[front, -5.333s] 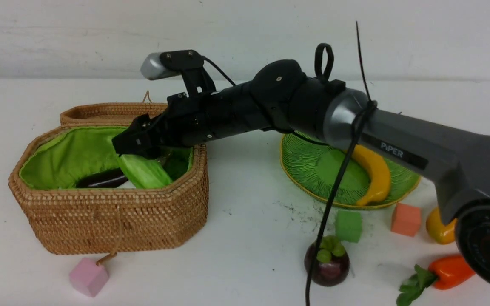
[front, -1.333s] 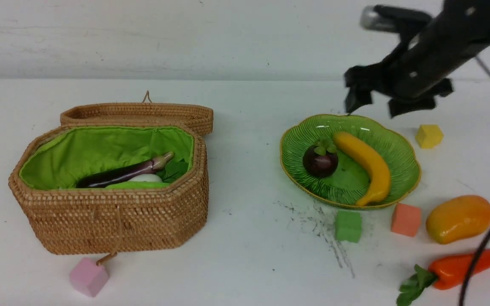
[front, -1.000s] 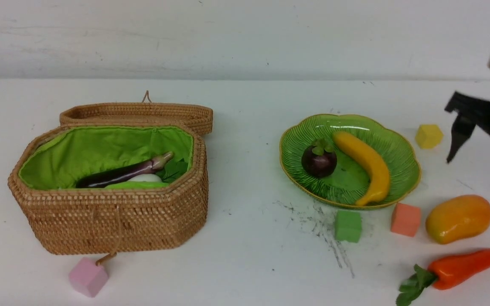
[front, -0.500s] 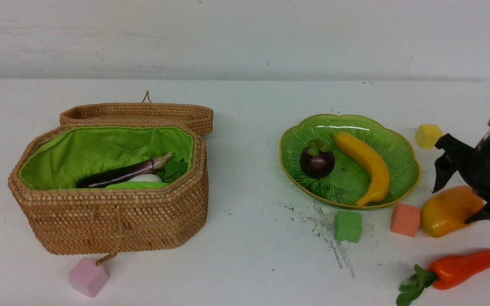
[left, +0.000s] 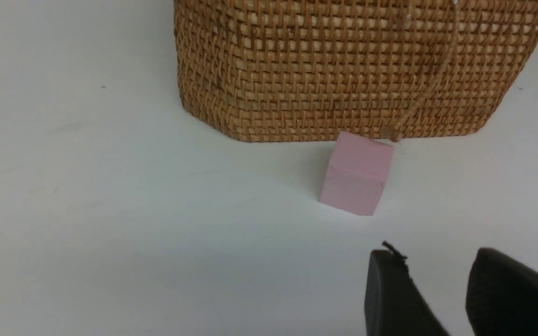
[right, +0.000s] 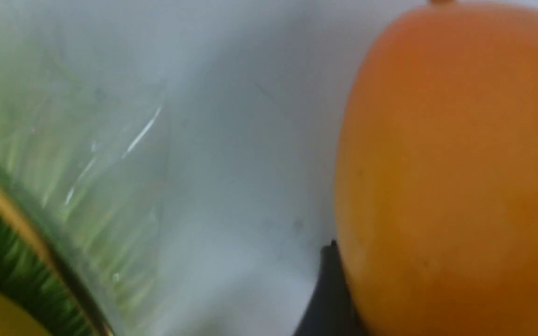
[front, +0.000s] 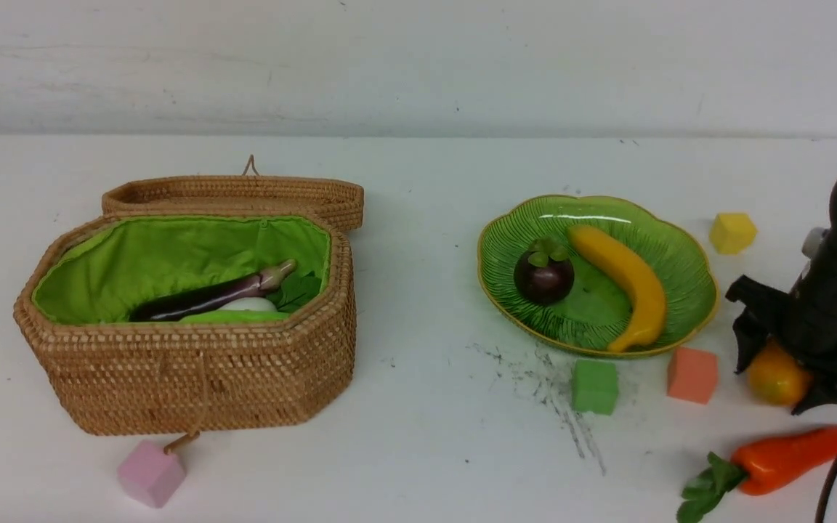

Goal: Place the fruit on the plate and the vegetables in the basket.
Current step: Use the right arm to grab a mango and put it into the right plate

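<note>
My right gripper (front: pixel 773 385) is down at the right of the table, shut on the orange-yellow mango (front: pixel 778 378), which rests on the tabletop. One black finger (right: pixel 327 298) lies against the mango (right: pixel 451 163); the other is hidden. The green plate (front: pixel 680 254) holds the banana (front: pixel 625 280) and the mangosteen (front: pixel 543 274). The open basket (front: pixel 193 378) holds the eggplant (front: pixel 208 298), the radish (front: pixel 248 303) and a light-green piece (front: pixel 233 317). The orange-red carrot (front: pixel 789 457) lies near the front right. My left gripper (left: pixel 432 254) hangs open and empty near the basket wall (left: pixel 343 65).
Foam cubes lie about: pink (front: pixel 151 473) in front of the basket, green (front: pixel 595 386) and salmon (front: pixel 692 375) in front of the plate, yellow (front: pixel 732 232) behind the right arm. The basket lid (front: pixel 237 192) lies open behind it. A black cable (front: pixel 836 465) crosses the carrot.
My right gripper came down from above the plate's right side onto the mango and closed in on it; the mango shifted slightly. The left arm has not moved.
</note>
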Controlling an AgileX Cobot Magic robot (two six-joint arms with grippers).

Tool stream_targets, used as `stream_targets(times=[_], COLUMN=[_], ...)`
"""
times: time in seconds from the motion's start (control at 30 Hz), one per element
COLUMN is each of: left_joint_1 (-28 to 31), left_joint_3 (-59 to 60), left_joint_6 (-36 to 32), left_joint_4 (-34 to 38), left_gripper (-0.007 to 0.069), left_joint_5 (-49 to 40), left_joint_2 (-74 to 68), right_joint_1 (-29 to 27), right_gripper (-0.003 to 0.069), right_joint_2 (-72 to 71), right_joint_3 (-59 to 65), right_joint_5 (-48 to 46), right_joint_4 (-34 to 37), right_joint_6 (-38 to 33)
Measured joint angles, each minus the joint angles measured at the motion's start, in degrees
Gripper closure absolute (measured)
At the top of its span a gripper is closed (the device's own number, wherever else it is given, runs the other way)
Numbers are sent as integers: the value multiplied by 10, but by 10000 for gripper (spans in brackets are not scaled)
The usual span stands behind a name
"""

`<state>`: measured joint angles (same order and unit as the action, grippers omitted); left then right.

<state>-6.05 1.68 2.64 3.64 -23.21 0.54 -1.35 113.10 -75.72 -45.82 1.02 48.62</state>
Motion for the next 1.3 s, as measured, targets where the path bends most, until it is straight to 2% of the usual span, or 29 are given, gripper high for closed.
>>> stream_targets(times=[0.13,0.23,0.27,0.33,0.37,0.4,0.43,0.5,0.53,0.6,0.67,0.9,1.03,1.1,1.2,1.3], left_joint_1=[0,0,0,0,0,0,0,0,0,0,0,0,0,0,0,0], left_joint_3=[0,0,0,0,0,0,0,0,0,0,0,0,0,0,0,0], left_joint_6=[0,0,0,0,0,0,0,0,0,0,0,0,0,0,0,0], left_joint_4=[0,0,0,0,0,0,0,0,0,0,0,0,0,0,0,0], left_gripper=[386,386,386,386,386,386,386,386,386,386,386,386,386,386,386,386], left_joint_5=[0,0,0,0,0,0,0,0,0,0,0,0,0,0,0,0], left_joint_2=[0,0,0,0,0,0,0,0,0,0,0,0,0,0,0,0], right_joint_1=[0,0,0,4,5,8,16,26,26,29,28,28,28,28,28,28], right_gripper=[141,141,141,141,141,141,141,141,141,141,141,141,141,106,11,-19], right_joint_2=[-18,-72,-75,-131,-134,-141,-152,-146,-144,-112,-60,57,67,64,54,35], right_joint_3=[1,1,1,-1,-1,-5,-17,-43,-43,-71,-92,-132,-135,-138,-138,-138], right_joint_5=[-1,27,27,73,75,85,96,114,116,136,144,162,163,161,141,115], right_joint_4=[-1,6,8,58,63,79,120,183,189,236,255,236,231,231,224,195], right_joint_6=[-36,-145,-152,-295,-295,-339,-418,-530,-539,-622,-676,-703,-702,-686,-662,-634])
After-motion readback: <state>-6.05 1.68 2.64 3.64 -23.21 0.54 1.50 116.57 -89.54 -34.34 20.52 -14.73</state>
